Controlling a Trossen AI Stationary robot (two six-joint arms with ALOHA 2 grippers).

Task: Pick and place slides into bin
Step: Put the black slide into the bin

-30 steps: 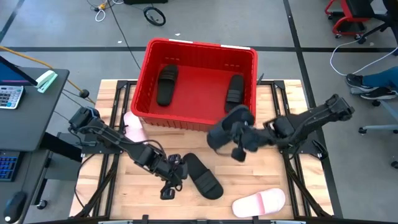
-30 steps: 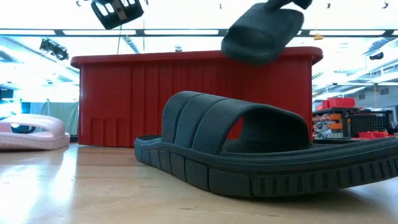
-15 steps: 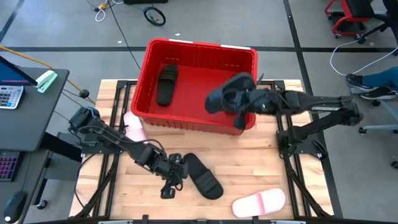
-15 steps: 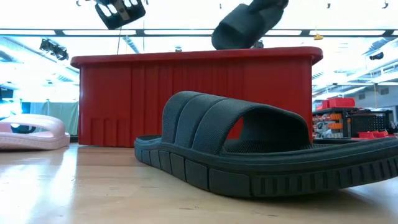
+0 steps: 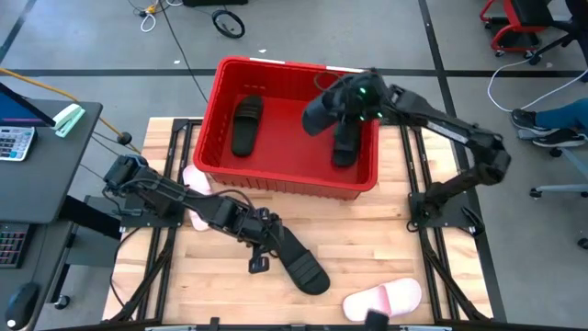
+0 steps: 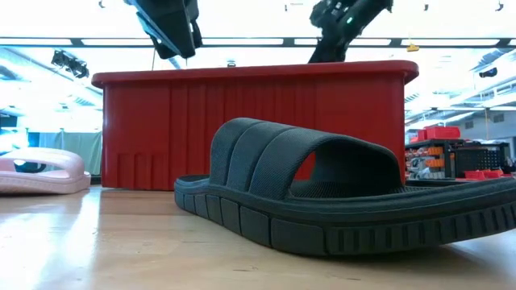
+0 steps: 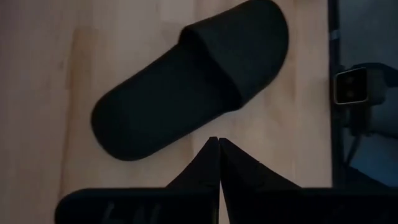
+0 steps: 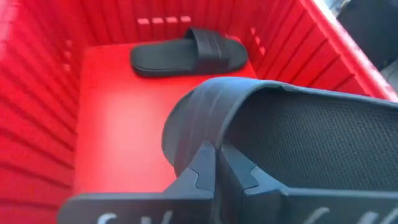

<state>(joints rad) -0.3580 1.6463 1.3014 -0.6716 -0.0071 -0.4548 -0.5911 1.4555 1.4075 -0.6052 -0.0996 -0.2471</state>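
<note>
My right gripper (image 5: pixel 349 99) is shut on a black slide (image 5: pixel 322 110) and holds it above the inside of the red bin (image 5: pixel 209 110). Two more black slides lie on the bin's floor, one at its left (image 5: pixel 246 124) and one at its right (image 5: pixel 346 140). My left gripper (image 7: pixel 217 142) is shut and empty, hovering over a black slide (image 5: pixel 299 260) that lies sole down on the table. One pink slide (image 5: pixel 381 299) lies near the front edge. Another pink slide (image 5: pixel 197 184) lies by the bin's front left corner. My right gripper pinches the black slide at the edge of its wide strap (image 8: pixel 202 124) between its two fingers, near one side of the slide. The slide is lifted clear and hangs tilted over the bin's floor. My own fingers hide the exact spot of contact.
The bin's thick rim (image 6: pixel 250 76) stands high at the table's far side. In the low view the table's black slide (image 6: pixel 322 193) fills the foreground, with a pink slide (image 6: pixel 40 171) at the left. A side desk (image 5: pixel 37 138) stands left of the table.
My right gripper has carried the black slide from above the table by the bin's front right corner, up over the rim toward the far edge, to above the bin's inside. My left gripper has moved a little toward the far side of the table.
</note>
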